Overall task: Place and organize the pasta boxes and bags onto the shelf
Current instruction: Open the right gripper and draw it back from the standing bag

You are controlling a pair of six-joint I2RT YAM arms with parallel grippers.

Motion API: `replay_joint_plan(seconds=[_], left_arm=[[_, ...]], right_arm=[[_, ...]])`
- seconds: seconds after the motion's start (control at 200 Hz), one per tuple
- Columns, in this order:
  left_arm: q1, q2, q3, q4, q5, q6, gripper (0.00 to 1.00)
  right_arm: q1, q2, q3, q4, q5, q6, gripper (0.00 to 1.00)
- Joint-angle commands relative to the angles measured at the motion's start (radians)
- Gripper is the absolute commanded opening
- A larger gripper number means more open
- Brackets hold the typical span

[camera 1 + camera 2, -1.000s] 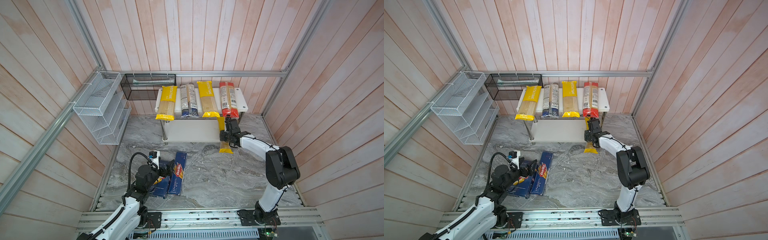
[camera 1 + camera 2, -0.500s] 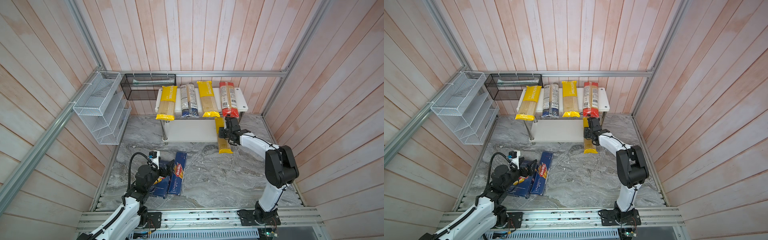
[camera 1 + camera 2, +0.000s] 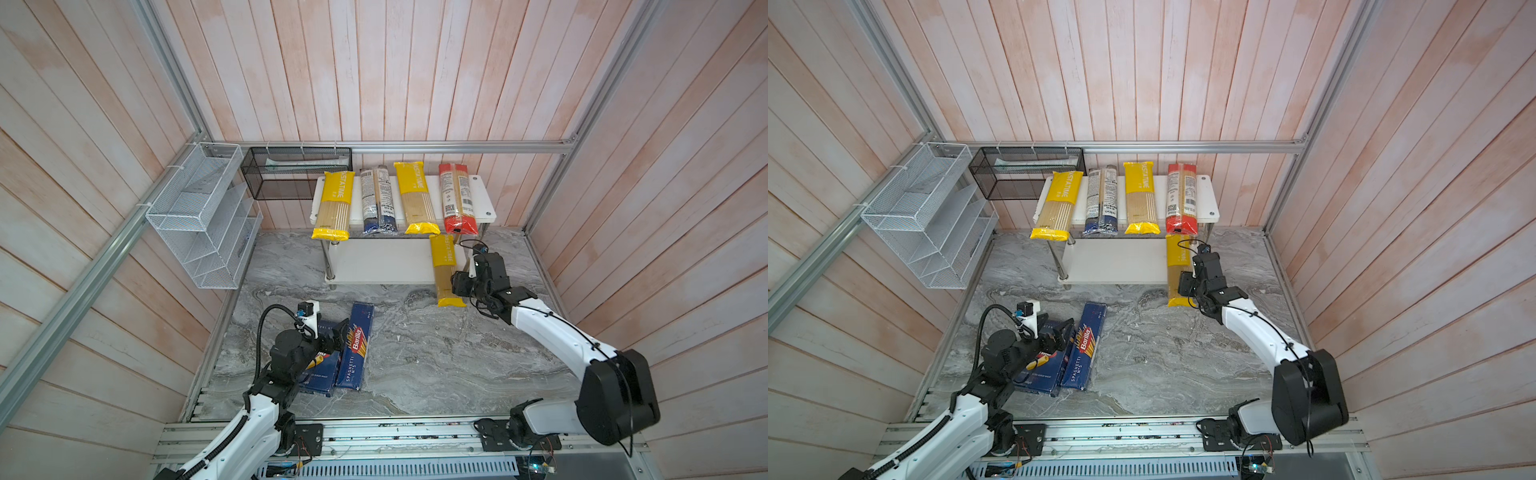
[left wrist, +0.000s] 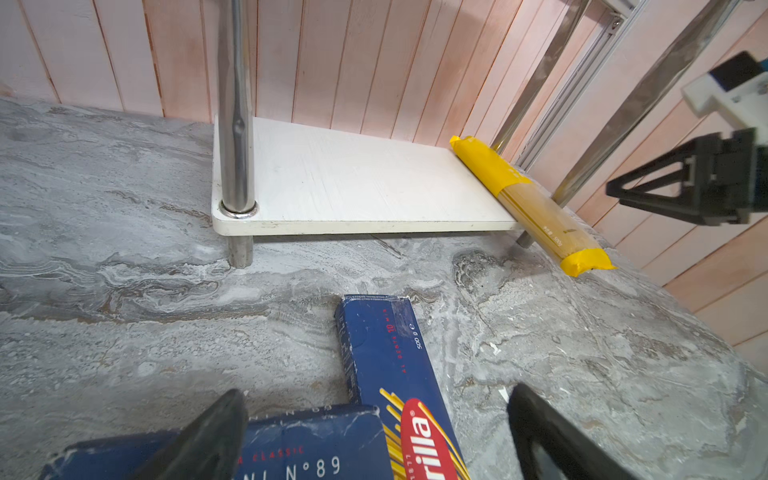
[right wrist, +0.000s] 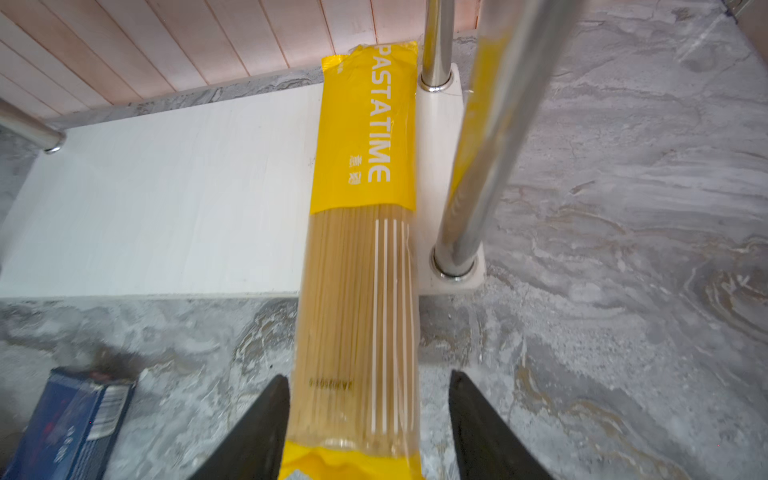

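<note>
both top views: marble surface (image 3: pixel 436 357), pink plank walls (image 3: pixel 415 75); left end effector (image 4: pixel 374 395) open, right end effector (image 5: pixel 368 382) open astride yellow bag (image 5: pixel 361 270).

- Left arm (image 3: pixel 249 426), white links with black joints: rises from the near rail on the left side. The elbow is bent and the forearm reaches forward, held low.
- Left gripper (image 4: pixel 374 436), black, parallel-finger type: points forward, away from its base. The left wrist view shows the jaws standing well apart.
- Right arm (image 3: pixel 548 328), white links with a large black shoulder housing: stretched from the near rail on the right side, forward and in toward the middle.
- Right gripper (image 5: pixel 370 428), black, parallel-finger type: angled forward and down. The jaws are parted, with a wide gap between the fingers (image 5: pixel 486 424).
- The two grippers are well apart.
</note>
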Motion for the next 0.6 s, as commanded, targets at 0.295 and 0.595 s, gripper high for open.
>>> replay_joint_plan(seconds=[0.295, 0.595], left_arm=[[-0.002, -0.004, 0.025, 0.015, -0.004, -0.003, 1.00], [-0.003, 0.002, 0.026, 0.017, -0.005, -0.004, 1.00]], right_arm=[[0.021, -0.202, -0.245, 0.048, -0.313, 0.127, 0.62], [0.021, -0.120, -0.290, 0.161, -0.353, 0.155, 0.63]])
